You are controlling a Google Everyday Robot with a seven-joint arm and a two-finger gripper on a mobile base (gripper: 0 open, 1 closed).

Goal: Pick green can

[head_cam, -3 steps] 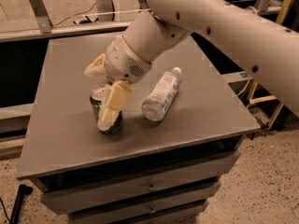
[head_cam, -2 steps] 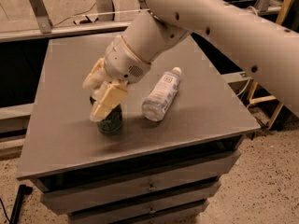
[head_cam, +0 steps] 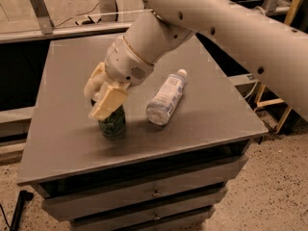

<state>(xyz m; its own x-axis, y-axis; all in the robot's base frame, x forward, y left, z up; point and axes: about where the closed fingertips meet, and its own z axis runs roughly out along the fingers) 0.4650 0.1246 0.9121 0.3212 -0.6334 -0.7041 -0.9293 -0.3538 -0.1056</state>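
Note:
The green can (head_cam: 112,124) is dark green with a mottled pattern and stands upright on the grey table (head_cam: 207,114), left of its middle. My gripper (head_cam: 103,96) comes down onto it from above on the large white arm. Its cream fingers (head_cam: 109,102) straddle the can's upper part and close on it. The can's top is hidden behind the fingers; only its lower half shows. The can's base rests on the table.
A clear plastic bottle (head_cam: 166,97) with a white cap lies on its side just right of the can. The table has drawers (head_cam: 154,194) below its front edge. A metal rail (head_cam: 62,30) runs behind the table, and yellow framing (head_cam: 284,105) stands at the right.
The front finger, which hung down over the can's side, has swung up and inward onto the can's upper part. The can and the bottle have stayed in place.

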